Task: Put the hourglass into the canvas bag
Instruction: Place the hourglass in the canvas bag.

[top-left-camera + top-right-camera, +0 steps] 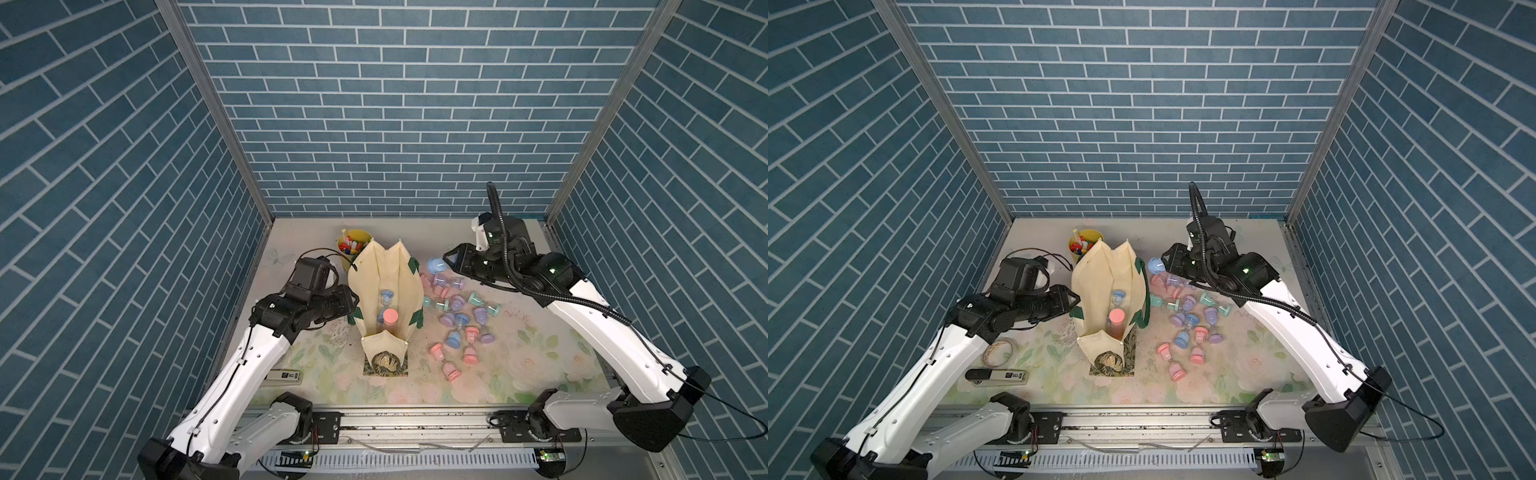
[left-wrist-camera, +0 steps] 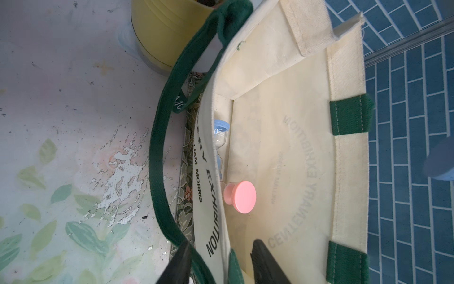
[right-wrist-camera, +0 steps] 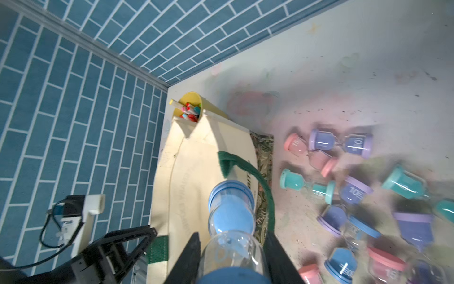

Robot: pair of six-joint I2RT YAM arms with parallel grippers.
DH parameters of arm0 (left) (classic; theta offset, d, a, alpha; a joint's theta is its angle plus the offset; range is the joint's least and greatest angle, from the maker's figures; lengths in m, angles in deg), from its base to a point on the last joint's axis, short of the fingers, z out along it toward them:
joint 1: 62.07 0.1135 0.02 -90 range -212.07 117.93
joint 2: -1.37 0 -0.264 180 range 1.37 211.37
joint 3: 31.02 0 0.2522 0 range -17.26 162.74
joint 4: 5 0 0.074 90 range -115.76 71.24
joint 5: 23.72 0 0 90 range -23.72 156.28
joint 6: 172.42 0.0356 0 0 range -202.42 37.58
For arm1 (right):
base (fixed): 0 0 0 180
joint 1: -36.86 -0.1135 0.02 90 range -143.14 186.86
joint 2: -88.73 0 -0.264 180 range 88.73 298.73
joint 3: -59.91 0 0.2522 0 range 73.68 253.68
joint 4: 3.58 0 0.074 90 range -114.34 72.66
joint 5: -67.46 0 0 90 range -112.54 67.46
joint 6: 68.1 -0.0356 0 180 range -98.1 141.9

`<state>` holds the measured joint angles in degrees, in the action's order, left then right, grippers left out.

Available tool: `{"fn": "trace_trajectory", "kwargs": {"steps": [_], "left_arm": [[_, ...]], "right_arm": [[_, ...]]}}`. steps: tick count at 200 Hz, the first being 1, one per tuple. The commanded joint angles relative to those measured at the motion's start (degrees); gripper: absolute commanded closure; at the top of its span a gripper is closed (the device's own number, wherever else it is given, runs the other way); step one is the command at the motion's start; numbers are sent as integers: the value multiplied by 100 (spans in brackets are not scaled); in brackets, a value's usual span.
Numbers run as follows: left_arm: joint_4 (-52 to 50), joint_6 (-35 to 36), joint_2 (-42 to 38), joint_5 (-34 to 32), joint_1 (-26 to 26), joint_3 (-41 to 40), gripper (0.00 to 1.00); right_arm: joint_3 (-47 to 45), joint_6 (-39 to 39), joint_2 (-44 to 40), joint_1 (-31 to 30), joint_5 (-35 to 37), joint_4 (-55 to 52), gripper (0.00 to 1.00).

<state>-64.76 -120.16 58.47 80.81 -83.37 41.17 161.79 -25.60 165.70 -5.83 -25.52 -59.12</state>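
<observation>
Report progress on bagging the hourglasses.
Done: a pink-capped hourglass and a blue-capped hourglass sit inside the cream canvas bag. In hand: the right jaws are shut on a blue sand hourglass beside the bag; the left jaws straddle its rim. Left: dropping it in; many pastel hourglasses lie loose.

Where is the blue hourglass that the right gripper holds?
In both top views the blue hourglass is clamped in the right gripper, right of the canvas bag's open top, above the far end of the loose hourglasses.

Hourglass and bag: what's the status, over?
Right jaws shut on blue hourglass, beside bag. Left jaws open, astride bag rim. Inside: pink hourglass, second blue hourglass; mouth unblocked.
</observation>
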Motion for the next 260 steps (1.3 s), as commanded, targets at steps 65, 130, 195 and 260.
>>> {"fn": "trace_trajectory", "kwargs": {"steps": [65, 130, 195, 260], "left_arm": [[344, -63, -155, 127, 37, -283, 58], [275, -10, 13, 159, 30, -152, 66], [607, 26, -132, 14, 32, -450, 75], [788, -45, -222, 44, 32, -701, 81]], "right_arm": [[1142, 242, 1367, -853, 321, -331, 74], [1511, 343, 2270, -974, 308, -559, 73], [2383, 623, 3423, -1082, 457, -915, 70], [2374, 576, 3919, -1069, 828, -1158, 66]]}}
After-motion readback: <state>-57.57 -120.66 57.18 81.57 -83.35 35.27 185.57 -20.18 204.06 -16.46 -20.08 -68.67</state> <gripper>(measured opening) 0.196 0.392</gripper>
